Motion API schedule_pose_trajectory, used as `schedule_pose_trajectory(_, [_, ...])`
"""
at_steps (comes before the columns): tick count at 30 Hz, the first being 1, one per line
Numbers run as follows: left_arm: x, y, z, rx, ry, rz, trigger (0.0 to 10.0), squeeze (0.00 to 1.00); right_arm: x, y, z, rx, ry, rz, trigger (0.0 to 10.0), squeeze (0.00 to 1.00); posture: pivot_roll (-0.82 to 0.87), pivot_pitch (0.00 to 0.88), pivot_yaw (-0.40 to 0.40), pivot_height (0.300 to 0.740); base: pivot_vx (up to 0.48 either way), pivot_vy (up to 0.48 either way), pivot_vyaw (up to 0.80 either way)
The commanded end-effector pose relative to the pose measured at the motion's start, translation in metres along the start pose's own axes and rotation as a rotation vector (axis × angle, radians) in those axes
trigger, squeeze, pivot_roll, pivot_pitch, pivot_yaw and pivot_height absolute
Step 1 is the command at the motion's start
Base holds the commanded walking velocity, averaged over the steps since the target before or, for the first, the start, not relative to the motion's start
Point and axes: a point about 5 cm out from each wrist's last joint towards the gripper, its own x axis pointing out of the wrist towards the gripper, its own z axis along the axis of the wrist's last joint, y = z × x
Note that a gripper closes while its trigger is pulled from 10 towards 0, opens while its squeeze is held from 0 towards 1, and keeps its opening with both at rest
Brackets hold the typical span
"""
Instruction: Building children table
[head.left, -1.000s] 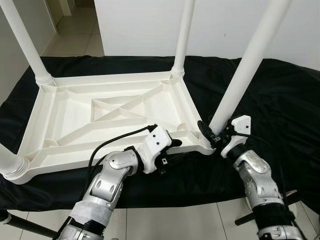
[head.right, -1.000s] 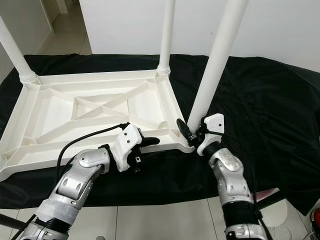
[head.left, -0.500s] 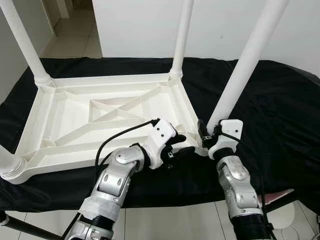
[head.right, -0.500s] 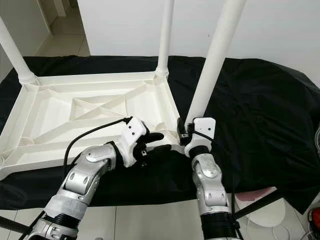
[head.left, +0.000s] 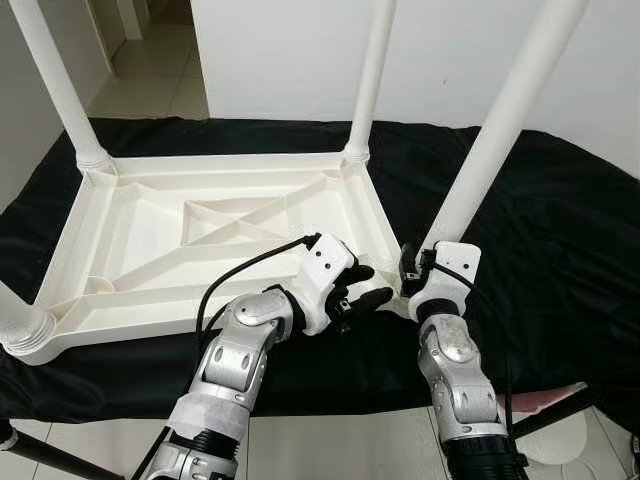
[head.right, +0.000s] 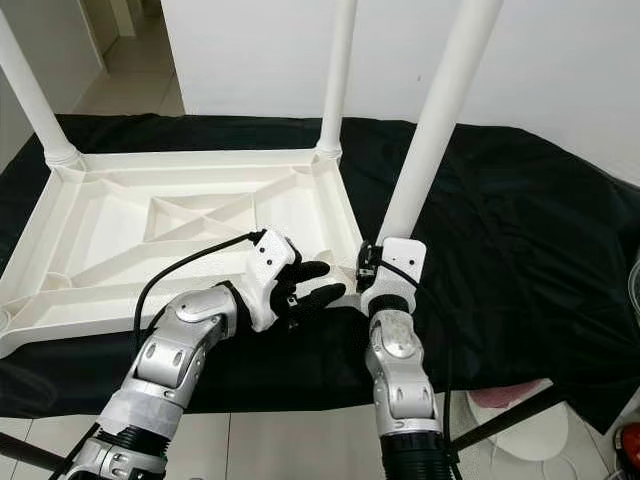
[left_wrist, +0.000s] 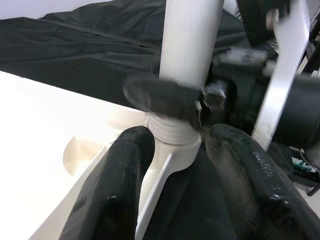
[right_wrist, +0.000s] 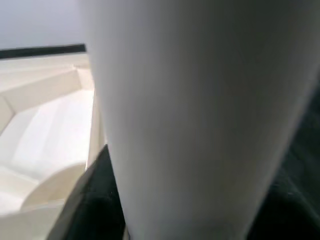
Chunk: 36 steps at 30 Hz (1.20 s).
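So, you've got white tabletop (head.left: 150, 260) flipped upside down on black cloth (head.left: 560, 230). Your right gripper (head.left: 412, 272) clamped on near-right leg (head.left: 490, 140) at its base socket. Your left gripper (head.left: 365, 288) sits just beside same corner, fingers (left_wrist: 115, 200) spread apart, nothing held. Other legs stand upright.

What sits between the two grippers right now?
The near right leg where it meets the tabletop's corner socket. In the left wrist view, the left gripper faces the socket, with the right gripper on the leg beyond it.
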Motion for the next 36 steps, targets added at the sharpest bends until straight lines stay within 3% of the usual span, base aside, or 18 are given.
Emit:
schedule_pose_trajectory(1, [-0.004, 0.012, -0.003, -0.003, 0.008, 0.295, 10.0, 0.00, -0.002, -0.005, -0.006, 0.007, 0.025, 0.026, 10.0, 1.00, 0.03, 0.025, -0.040, 0.740, 0.000, 0.000, 0.00])
schedule_pose_trajectory(9, [-0.011, 0.010, -0.007, 0.026, 0.023, 0.266, 10.0, 0.00, 0.002, -0.020, 0.003, 0.020, -0.016, 0.139, 10.0, 1.00, 0.04, 0.011, -0.043, 0.740, 0.000, 0.000, 0.00])
schedule_pose_trajectory(10, [-0.016, 0.007, -0.010, 0.036, 0.039, 0.236, 10.0, 0.00, 0.004, -0.030, 0.005, 0.005, -0.021, 0.216, 10.0, 1.00, 0.05, 0.000, -0.043, 0.740, 0.000, 0.000, 0.00])
schedule_pose_trajectory(12, [-0.018, 0.005, -0.012, 0.038, 0.046, 0.217, 10.0, 0.00, 0.005, -0.035, 0.007, 0.005, -0.021, 0.256, 10.0, 1.00, 0.05, 0.000, -0.043, 0.740, 0.000, 0.000, 0.00])
schedule_pose_trajectory(13, [-0.019, 0.004, -0.011, 0.042, 0.046, 0.209, 10.0, 0.00, 0.006, -0.036, 0.007, -0.020, -0.027, 0.278, 10.0, 0.00, 0.05, 0.000, -0.041, 0.740, 0.000, 0.000, 0.00])
schedule_pose_trajectory(23, [-0.019, 0.002, -0.013, 0.095, 0.045, 0.189, 10.0, 0.00, 0.006, -0.033, 0.009, -0.108, 0.000, 0.665, 10.0, 0.00, 0.06, 0.000, -0.034, 0.740, 0.000, 0.000, 0.00])
schedule_pose_trajectory(31, [-0.016, 0.002, -0.010, 0.097, 0.036, 0.187, 10.0, 0.00, 0.014, -0.039, 0.001, -0.180, 0.042, 0.730, 10.0, 0.00, 0.06, 0.000, -0.036, 0.740, 0.000, 0.000, 0.00])
schedule_pose_trajectory(32, [-0.015, 0.000, -0.010, 0.095, 0.036, 0.180, 10.0, 0.00, 0.016, -0.041, -0.001, -0.189, 0.053, 0.730, 8.9, 0.00, 0.06, 0.000, -0.036, 0.740, 0.000, 0.000, 0.00])
schedule_pose_trajectory(34, [-0.014, 0.000, -0.009, 0.095, 0.033, 0.176, 10.0, 0.00, 0.019, -0.043, -0.003, -0.190, 0.061, 0.729, 9.0, 0.00, 0.06, 0.000, -0.036, 0.740, 0.000, 0.000, 0.00])
schedule_pose_trajectory(35, [-0.014, 0.000, -0.009, 0.096, 0.029, 0.176, 10.0, 0.00, 0.021, -0.045, -0.005, -0.187, 0.067, 0.729, 4.8, 0.00, 0.05, 0.000, -0.036, 0.740, 0.000, 0.000, 0.00])
schedule_pose_trajectory(36, [-0.014, 0.000, -0.009, 0.096, 0.027, 0.178, 10.0, 0.00, 0.023, -0.045, -0.006, -0.183, 0.068, 0.727, 4.6, 0.00, 0.05, 0.000, -0.035, 0.740, 0.000, 0.000, 0.00])
